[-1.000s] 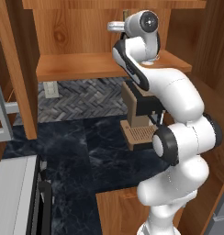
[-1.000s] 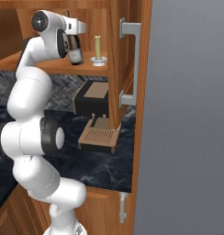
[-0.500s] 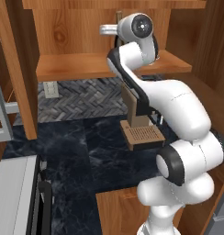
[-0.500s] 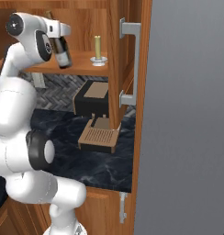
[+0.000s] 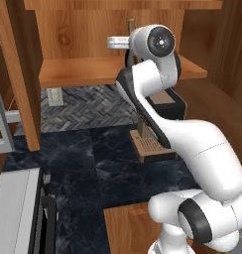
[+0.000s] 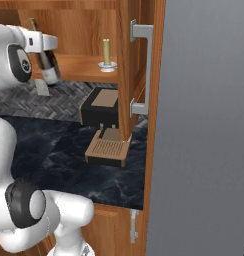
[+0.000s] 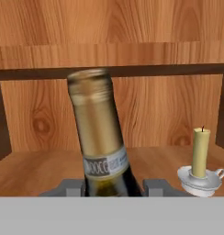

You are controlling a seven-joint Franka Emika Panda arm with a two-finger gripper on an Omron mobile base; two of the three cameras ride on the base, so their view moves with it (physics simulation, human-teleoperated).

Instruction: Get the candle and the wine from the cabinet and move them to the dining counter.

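The wine (image 7: 98, 137), a dark bottle with a gold-foiled neck and a pale label, leans slightly left between my fingertips (image 7: 70, 187). My gripper (image 7: 114, 188) is shut on its body. In the right base view the wine (image 6: 48, 67) hangs under the gripper (image 6: 44, 44), in front of the cabinet shelf (image 6: 79, 67). Its neck tip (image 5: 130, 24) pokes up behind the hand in the left base view. The candle (image 6: 107, 52), a pale yellow stick in a small silvery holder, stands on the shelf to the right; the hand view has the candle (image 7: 201, 160) at lower right. The dining counter is out of view.
A dark coffee machine (image 6: 100, 107) with a wooden drip tray (image 5: 153, 148) sits on the black marble worktop (image 5: 108, 168) under the shelf. An open cabinet door with grey bar handles (image 6: 144, 70) and a tall grey panel (image 6: 204, 125) stand at right. A stove edge (image 5: 14, 213) is lower left.
The arm has swung left and slightly down with the wine, carrying it away from the candle and out toward the shelf's front. The candle has stayed put.
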